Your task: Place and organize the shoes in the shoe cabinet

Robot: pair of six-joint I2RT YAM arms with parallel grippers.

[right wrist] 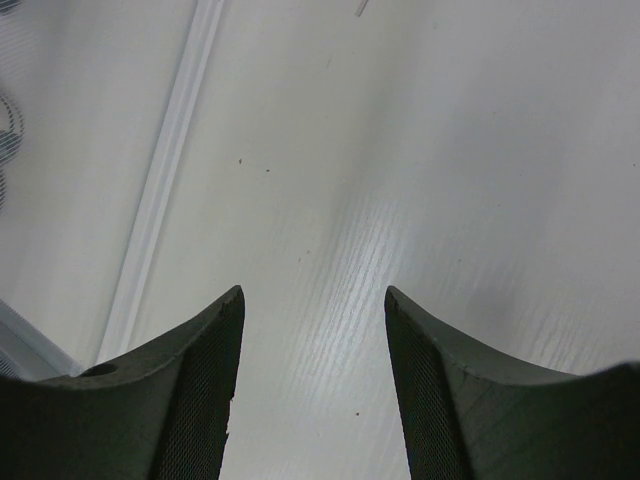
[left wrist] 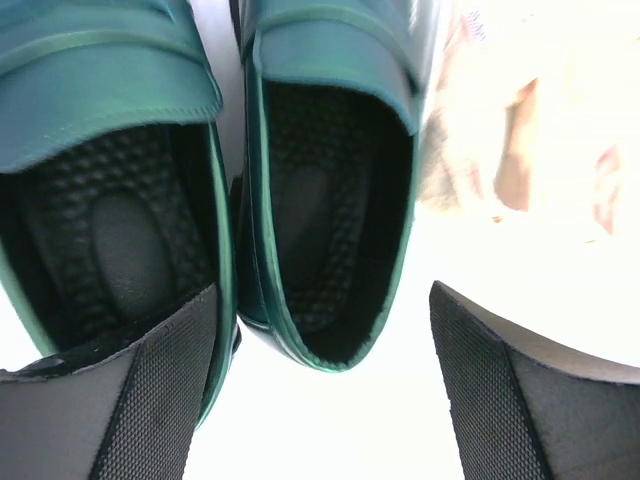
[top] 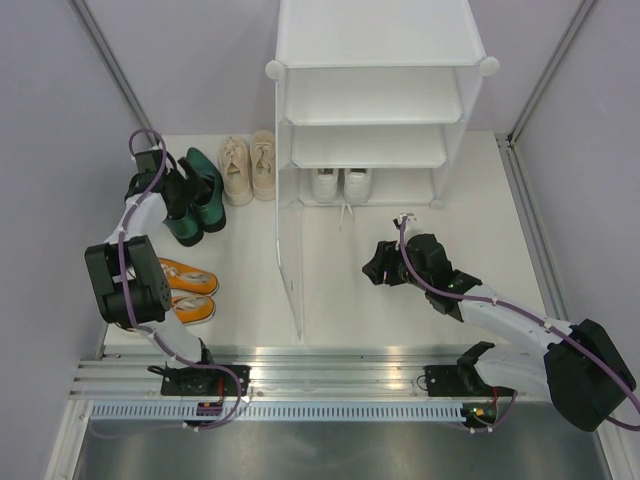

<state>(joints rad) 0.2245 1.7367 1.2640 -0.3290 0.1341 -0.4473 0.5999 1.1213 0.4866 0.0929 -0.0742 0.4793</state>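
Shoe cabinet [top: 380,35] stands at the far edge of the counter [top: 400,310], about mid-width, open front facing the near edge. Only the white sneakers [top: 341,184] are in it, side by side on the lowest tier, with a lace trailing out onto the counter.

The other three pairs are on the counter, left of the cabinet:
- Cream sneakers [top: 248,167] are just beside the cabinet's left wall near the far edge. Their long axis runs far-to-near.
- Dark green heels [top: 210,208] are left of the cream pair, side by side. Long axis is far-to-near and slightly slanted, toes apparently toward the far edge.
- Orange sneakers [top: 190,293] are near the left edge, closer to the near side, partly under the left arm. They lie crosswise, heels toward the cabinet.

Left pincer [top: 180,198] is over the green heels. Only the left wrist view gives detail: the left pincer [left wrist: 320,300] is spread wide, straddling the heel end of one green shoe [left wrist: 330,200]. One finger [left wrist: 150,400] is against the gap between the two shoes. The other finger is clear of the shoe on the cream-pair side. It is released, not yet gripping.

Right pincer [top: 378,265] is in front of the cabinet, right of its left side panel. The right wrist view shows the right pincer [right wrist: 312,292] released, with bare counter [right wrist: 450,150] between its fingers.
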